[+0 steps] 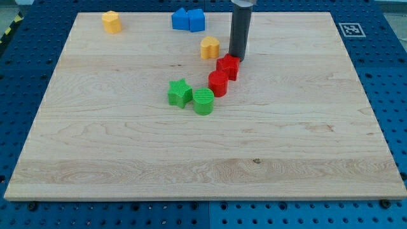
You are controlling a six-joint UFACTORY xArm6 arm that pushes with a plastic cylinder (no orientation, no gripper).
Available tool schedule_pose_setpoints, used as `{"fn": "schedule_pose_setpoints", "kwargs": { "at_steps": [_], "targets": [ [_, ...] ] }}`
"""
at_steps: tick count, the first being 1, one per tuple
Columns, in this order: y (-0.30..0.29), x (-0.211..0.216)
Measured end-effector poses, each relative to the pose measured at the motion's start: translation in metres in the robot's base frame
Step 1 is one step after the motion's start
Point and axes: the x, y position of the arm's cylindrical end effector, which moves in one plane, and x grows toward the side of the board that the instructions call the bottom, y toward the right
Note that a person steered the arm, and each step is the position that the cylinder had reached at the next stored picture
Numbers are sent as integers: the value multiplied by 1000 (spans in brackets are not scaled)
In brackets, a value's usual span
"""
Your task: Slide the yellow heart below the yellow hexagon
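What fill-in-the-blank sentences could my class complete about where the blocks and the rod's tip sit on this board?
1. My tip sits just to the view's right of a ____ block.
2. The two blue blocks touch each other near the view's ____ edge of the board.
3. The green star sits directly to the view's ____ of the green cylinder.
4. Just below my tip, the two ____ blocks touch each other.

Missing words: yellow; top; left; red

Straight dark grey cylindrical rod, smooth and unmarked, down to my tip (237,58)
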Motion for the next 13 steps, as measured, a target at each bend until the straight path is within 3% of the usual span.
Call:
{"fn": "schedule_pose_setpoints", "kwargs": {
  "at_steps": [2,8,11,13],
  "targets": [
    [-1,-12],
    [-91,-39],
    [-187,-39],
    [-197,-44]
  ]
}}
